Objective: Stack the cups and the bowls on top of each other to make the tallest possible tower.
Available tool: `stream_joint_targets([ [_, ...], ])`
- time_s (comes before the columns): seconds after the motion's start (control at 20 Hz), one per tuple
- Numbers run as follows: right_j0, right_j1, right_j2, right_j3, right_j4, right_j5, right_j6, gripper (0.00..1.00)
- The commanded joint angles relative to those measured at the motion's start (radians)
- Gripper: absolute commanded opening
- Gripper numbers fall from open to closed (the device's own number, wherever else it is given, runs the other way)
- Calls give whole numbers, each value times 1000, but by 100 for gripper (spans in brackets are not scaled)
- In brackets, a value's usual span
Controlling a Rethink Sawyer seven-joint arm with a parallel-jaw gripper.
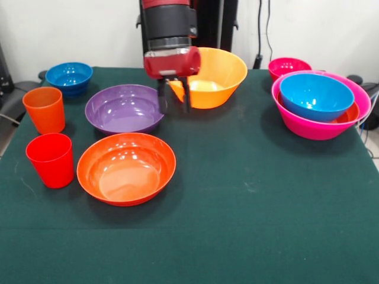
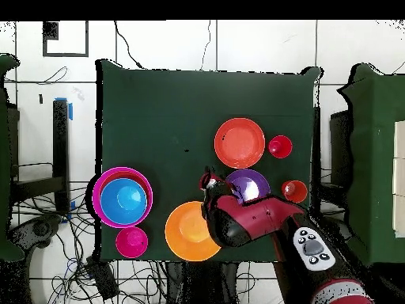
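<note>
Gripper (image 1: 175, 94) empty, fingers fully spread, between purple bowl (image 1: 124, 108) and yellow-orange bowl (image 1: 214, 76). Tower (image 1: 320, 104): magenta-pink bowl holding red-orange and blue bowls, well apart.

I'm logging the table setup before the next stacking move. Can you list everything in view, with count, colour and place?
tower: one pile, large pink bowl outermost, a red-orange bowl and a blue bowl nested inside, at the right of the front view.
small pink-red bowl: one, just behind the tower.
yellow-orange bowl: one, far centre, behind the pincer.
purple bowl: one, left of centre.
red-orange bowl: one, loose, in front of the purple bowl.
small blue bowl: one, far left corner.
orange cup: one, upright, left edge.
red cup: one, upright, in front of the orange cup.
table: one, dark green cloth.
arm: one, red and black.
pincer: one, open, empty, between purple and yellow-orange bowls.
</note>
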Motion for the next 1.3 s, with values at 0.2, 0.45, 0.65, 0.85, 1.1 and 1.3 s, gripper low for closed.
stream_joint_targets([
  [0.2,-21,-82,-16,-28,-73,194,-123,100],
  [0.45,34,-22,-94,-79,-92,148,-90,100],
  [0.65,130,62,-208,-143,-67,55,-46,100],
  [0.85,186,124,-271,-176,-27,-12,-27,100],
  [1.1,236,157,-321,-168,12,-65,-6,100],
  [1.3,249,178,-330,-171,19,-89,-3,100],
])
